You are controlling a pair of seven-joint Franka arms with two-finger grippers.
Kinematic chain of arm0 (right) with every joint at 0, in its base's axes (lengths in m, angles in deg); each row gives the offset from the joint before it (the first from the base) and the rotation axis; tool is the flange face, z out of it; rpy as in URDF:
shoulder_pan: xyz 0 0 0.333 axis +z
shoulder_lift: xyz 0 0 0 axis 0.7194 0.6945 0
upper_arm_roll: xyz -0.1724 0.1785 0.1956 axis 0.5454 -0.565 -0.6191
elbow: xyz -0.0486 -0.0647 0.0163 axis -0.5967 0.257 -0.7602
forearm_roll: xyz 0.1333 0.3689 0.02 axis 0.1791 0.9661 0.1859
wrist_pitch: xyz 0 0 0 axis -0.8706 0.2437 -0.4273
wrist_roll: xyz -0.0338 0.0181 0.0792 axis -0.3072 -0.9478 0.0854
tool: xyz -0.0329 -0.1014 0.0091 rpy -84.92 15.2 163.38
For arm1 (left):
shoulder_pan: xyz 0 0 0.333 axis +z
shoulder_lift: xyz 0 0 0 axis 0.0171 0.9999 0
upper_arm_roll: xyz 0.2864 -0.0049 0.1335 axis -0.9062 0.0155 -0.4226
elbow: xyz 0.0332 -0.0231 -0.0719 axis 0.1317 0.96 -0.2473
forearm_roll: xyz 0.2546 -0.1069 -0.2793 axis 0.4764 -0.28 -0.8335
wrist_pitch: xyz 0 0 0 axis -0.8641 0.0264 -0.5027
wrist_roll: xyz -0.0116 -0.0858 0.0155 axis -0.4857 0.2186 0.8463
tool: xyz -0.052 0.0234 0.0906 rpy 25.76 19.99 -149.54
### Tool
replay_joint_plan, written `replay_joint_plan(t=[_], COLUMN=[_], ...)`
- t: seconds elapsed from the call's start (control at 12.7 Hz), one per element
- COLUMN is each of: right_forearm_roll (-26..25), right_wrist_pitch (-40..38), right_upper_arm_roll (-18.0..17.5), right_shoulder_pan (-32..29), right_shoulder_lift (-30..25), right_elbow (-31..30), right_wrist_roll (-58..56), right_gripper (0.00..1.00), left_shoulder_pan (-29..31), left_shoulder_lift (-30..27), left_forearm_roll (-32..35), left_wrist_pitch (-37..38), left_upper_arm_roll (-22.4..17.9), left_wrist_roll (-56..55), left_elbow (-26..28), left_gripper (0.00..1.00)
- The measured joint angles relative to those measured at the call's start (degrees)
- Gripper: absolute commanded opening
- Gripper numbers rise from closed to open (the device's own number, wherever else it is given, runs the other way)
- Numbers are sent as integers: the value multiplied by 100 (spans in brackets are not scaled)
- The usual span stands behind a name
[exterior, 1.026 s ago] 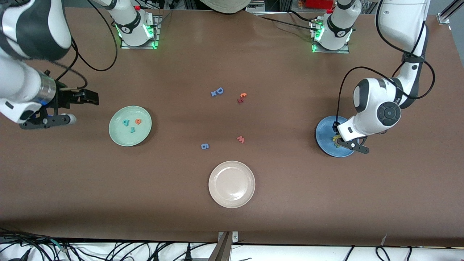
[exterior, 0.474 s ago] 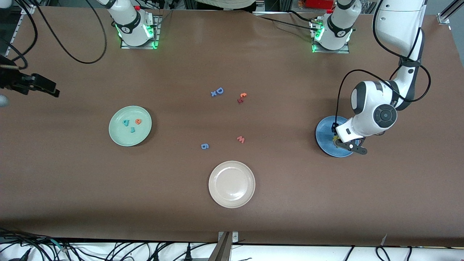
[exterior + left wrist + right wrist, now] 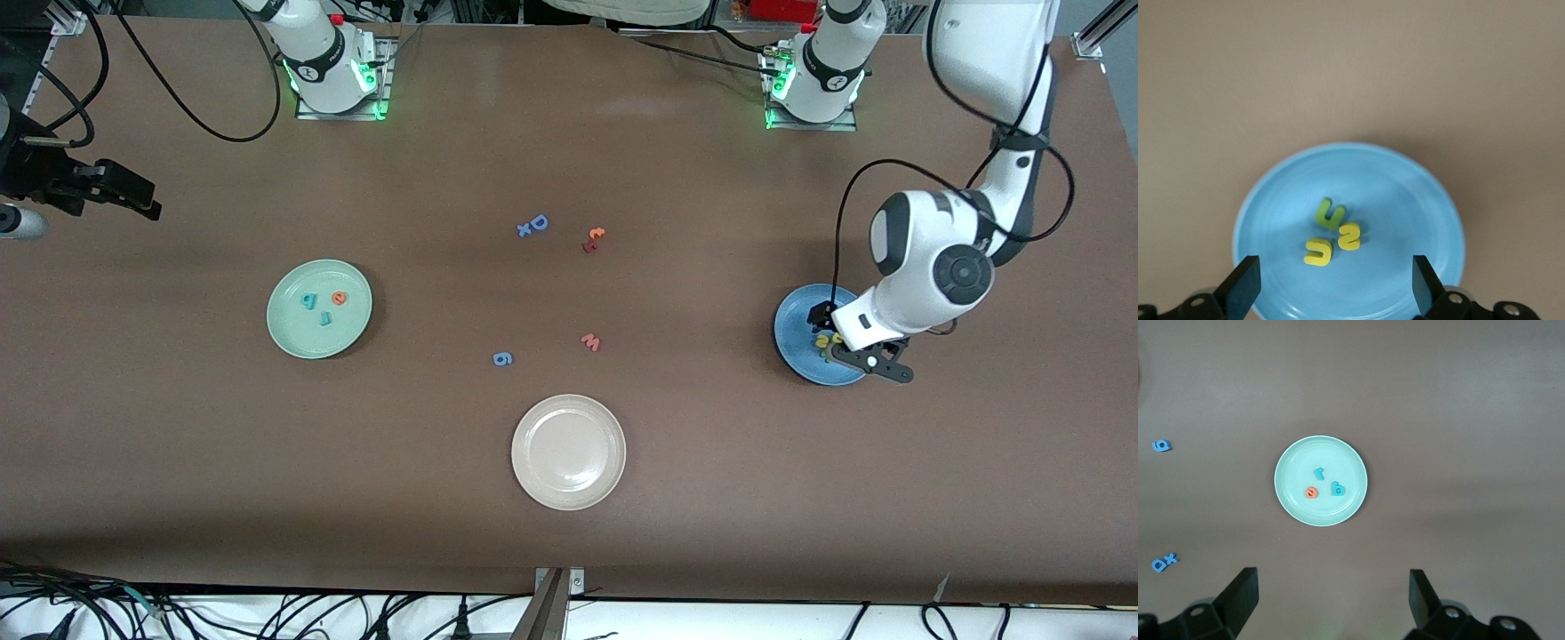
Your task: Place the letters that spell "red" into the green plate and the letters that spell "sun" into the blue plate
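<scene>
The blue plate (image 3: 794,331) (image 3: 1418,200) lies toward the left arm's end of the table. In it, close together, lie a green u/n letter (image 3: 1329,215), a yellow s (image 3: 1349,237) and a yellow u/n letter (image 3: 1318,251). My left gripper (image 3: 840,348) (image 3: 1335,283) hangs open just over that plate, with nothing between its fingers. The green plate (image 3: 289,336) (image 3: 1290,457) holds a teal d (image 3: 309,301) (image 3: 1337,489), an orange e (image 3: 339,299) (image 3: 1311,493) and a teal r (image 3: 325,318) (image 3: 1317,473). My right gripper (image 3: 102,218) (image 3: 1331,603) is open and empty, raised over the right arm's end of the table.
An off-white plate (image 3: 568,452) sits nearest the front camera at mid-table. Loose letters lie in the middle: a blue D with an x (image 3: 534,225), a red and orange pair (image 3: 593,240), a red-pink w (image 3: 591,341) and a blue 6 (image 3: 502,358).
My left gripper has opened over the blue plate and lifted slightly. The right arm has swung away from the green plate toward its end of the table.
</scene>
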Motion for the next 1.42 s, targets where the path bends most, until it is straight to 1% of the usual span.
replay_joint_plan(t=[0.24,0.47,0.55,0.71,0.79,0.87,1.11,1.42], right_forearm_roll=[-2,-2,-21,-60,-61,-61,-61,-61], right_wrist_pitch=[58,179,184,169,146,140,128,125], right_upper_arm_roll=[8,-2,-12,-18,-22,-35,-109,-113], right_shoulder_pan=[-4,-3,-2,-1,0,0,2,2], right_shoulder_lift=[0,36,37,36,35,35,33,29], right_elbow=[-18,-37,-38,-39,-39,-38,-38,-38], right_wrist_roll=[0,-1,-4,-29,-32,-38,-44,-46], right_gripper=[100,100,100,100,100,100,100,100], left_shoulder_pan=[103,567,772,1352,1580,1693,1785,1914], left_shoulder_lift=[-885,-1488,-1576,-1639,-1645,-1651,-1657,-1675], left_forearm_roll=[1,15,144,583,715,789,813,873], left_wrist_pitch=[476,1573,1924,2440,2598,2684,2752,2753], left_upper_arm_roll=[47,444,693,1546,1898,2066,2130,2141], left_wrist_roll=[0,-127,-352,-874,-1005,-1059,-1065,-1080], left_elbow=[-70,-493,-689,-1159,-1374,-1563,-1895,-1971], left_gripper=[100,100,100,100,100,100,100,100])
